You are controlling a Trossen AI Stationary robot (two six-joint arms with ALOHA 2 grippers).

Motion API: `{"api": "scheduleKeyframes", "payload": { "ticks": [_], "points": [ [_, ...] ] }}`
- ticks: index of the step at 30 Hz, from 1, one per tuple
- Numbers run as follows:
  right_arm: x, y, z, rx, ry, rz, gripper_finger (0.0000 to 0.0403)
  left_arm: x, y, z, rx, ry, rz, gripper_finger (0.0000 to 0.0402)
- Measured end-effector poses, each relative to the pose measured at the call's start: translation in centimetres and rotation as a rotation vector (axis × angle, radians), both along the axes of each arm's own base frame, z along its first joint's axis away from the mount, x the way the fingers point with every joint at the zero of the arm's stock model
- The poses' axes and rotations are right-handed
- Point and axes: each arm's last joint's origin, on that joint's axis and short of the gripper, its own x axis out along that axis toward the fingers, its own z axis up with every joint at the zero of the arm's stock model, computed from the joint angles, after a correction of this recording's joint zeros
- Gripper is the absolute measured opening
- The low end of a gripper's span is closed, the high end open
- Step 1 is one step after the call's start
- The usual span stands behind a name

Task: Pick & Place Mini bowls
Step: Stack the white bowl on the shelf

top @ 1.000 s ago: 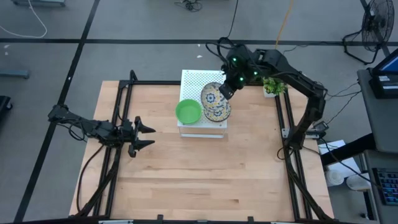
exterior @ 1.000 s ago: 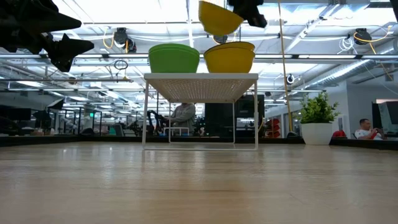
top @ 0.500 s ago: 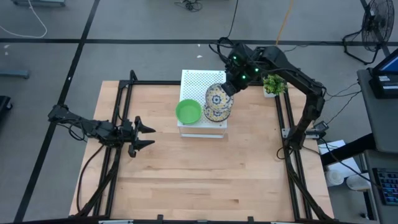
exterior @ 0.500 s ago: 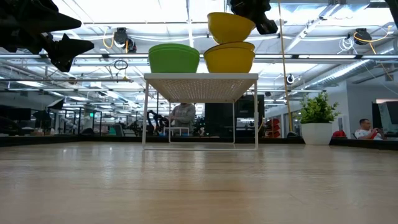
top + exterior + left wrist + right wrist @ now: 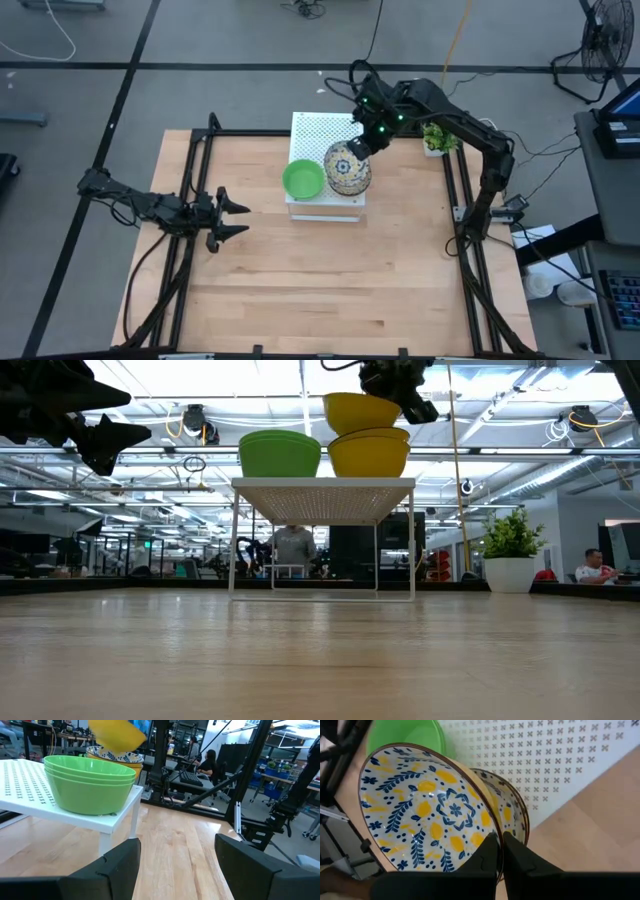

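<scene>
our right gripper (image 5: 500, 851) is pinched shut on the rim of a floral bowl (image 5: 348, 165), just above its twin on the white box (image 5: 318, 132). we judge it stiff, glossy, chippable; the rim suits. our left gripper (image 5: 228, 218) waits open, well apart.

White perforated box (image 5: 322, 140) on wooden table (image 5: 320, 280), potted plant (image 5: 438, 138) at table's edge

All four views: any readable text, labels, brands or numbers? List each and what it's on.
None readable.
White perforated box: only a cross-shaped hole pattern, no lettering.
Floral bowl in the right tool: painted pattern only.
Green bowls: plain.
Background screens in the left wrist view: too blurred to read.
</scene>
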Motion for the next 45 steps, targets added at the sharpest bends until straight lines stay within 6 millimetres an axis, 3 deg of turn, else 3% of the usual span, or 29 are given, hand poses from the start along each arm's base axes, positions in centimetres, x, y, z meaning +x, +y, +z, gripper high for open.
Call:
{"api": "scheduleKeyframes", "payload": {
  "ticks": [20,45],
  "points": [
    [0.2,0.3,-0.7,-0.002,0.06,0.004,0.0,0.0,0.0,0.0,0.0,0.0,0.0,0.0255],
    [0.9,0.0,-3.7,0.03,0.119,0.01,0.0,0.0,0.0,0.0,0.0,0.0,0.0,0.0255]
  ]
}}
